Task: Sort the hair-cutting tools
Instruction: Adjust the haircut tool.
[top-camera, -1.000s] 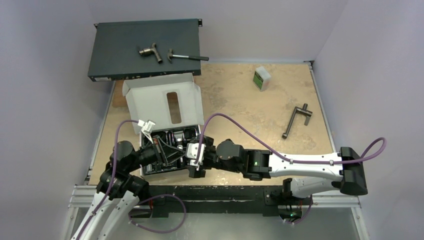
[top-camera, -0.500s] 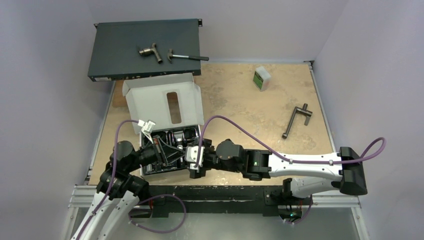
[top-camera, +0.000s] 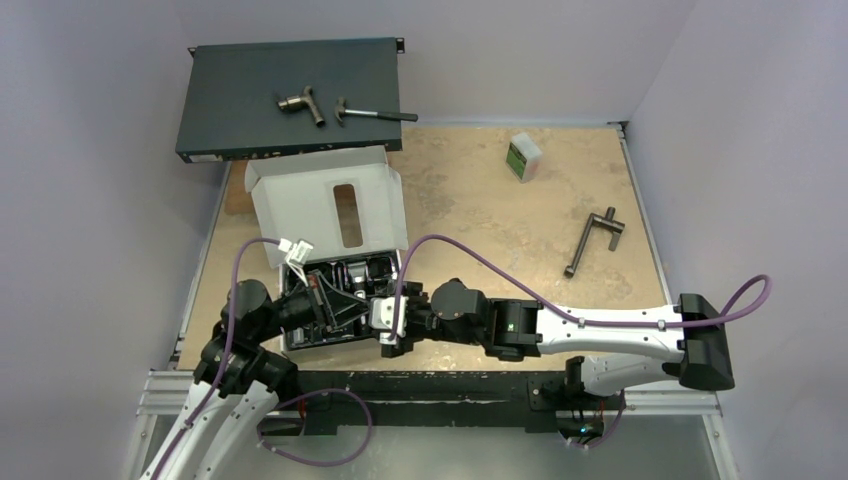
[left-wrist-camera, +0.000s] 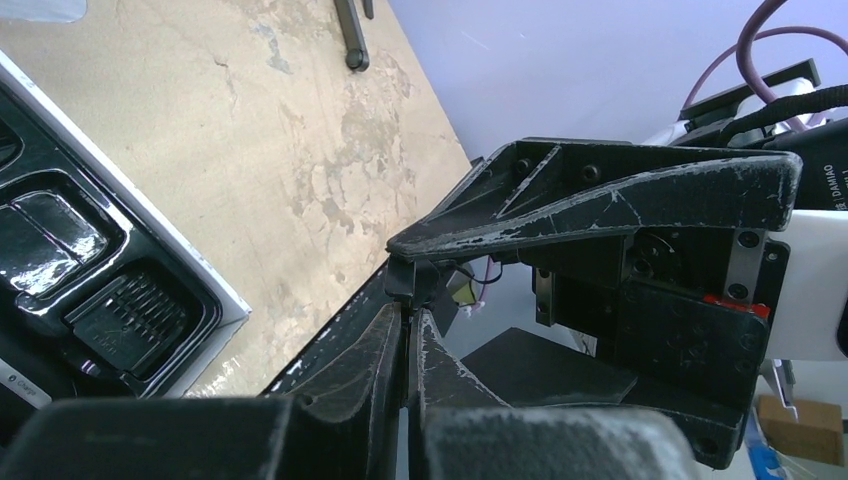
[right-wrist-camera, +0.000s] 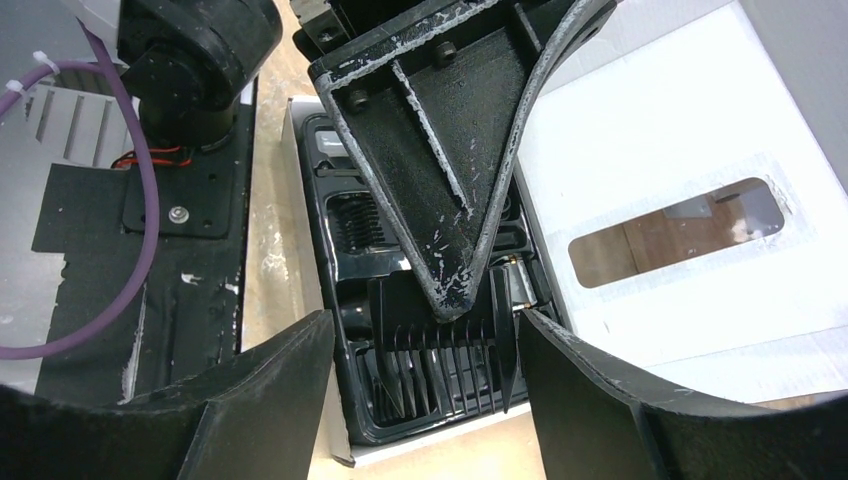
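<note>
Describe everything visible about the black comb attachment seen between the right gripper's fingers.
The comb attachment is glossy black plastic with a row of thin parallel teeth. It is held in the air above the black tray inside the open white box. The left gripper, closed to a point, pinches its back edge. The right gripper is open, one finger on either side.

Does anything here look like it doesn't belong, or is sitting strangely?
Yes. A hammer and a pipe fitting lie on the dark flat case, which sits askew across the far-left corner of the table. A T-shaped metal handle lies alone at the right. None suits hair-cutting.
</note>
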